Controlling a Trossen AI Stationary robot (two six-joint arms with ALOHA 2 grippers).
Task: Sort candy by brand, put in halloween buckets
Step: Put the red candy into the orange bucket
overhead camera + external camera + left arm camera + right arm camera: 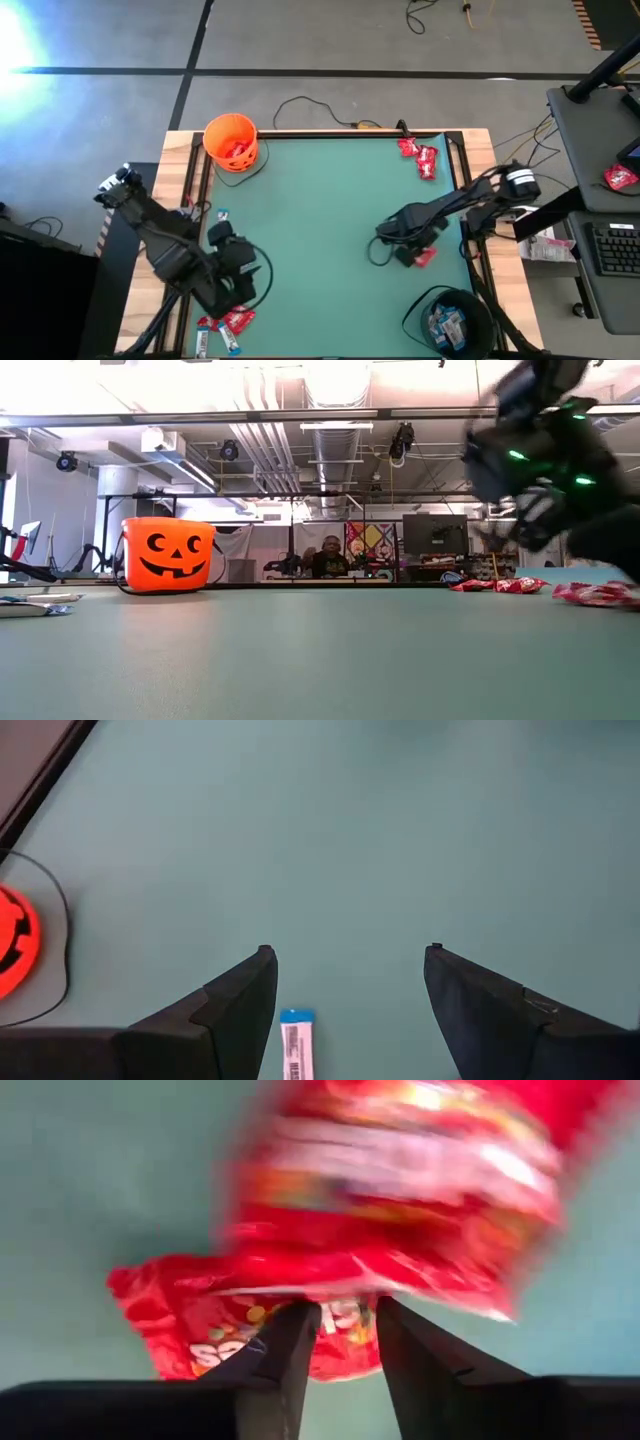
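My right gripper [412, 252] hangs over red candy packets [425, 257] at the table's right, pointing steeply down. In its wrist view the fingers stand a narrow gap apart [348, 1305], with a red packet's edge [338, 1318] between their tips. My left gripper [222, 238] is open [350, 952] above a blue-and-white bar [297, 1045] lying flat at the left. The orange bucket [232, 142] stands at the far left with red packets inside. The black bucket [455, 318] stands at the near right with blue-and-white bars inside. My right gripper comes at the red packet's near edge [338, 1318] from above, one finger [290, 1345] on either side of it. The packet lies on the table. Whether the fingers touch it I cannot tell.
More red packets [418, 157] lie at the far right. A mixed heap of red and blue candy [225, 323] sits at the near left edge. A black cable [300, 105] runs along the far edge. The green mat's middle [320, 220] is bare.
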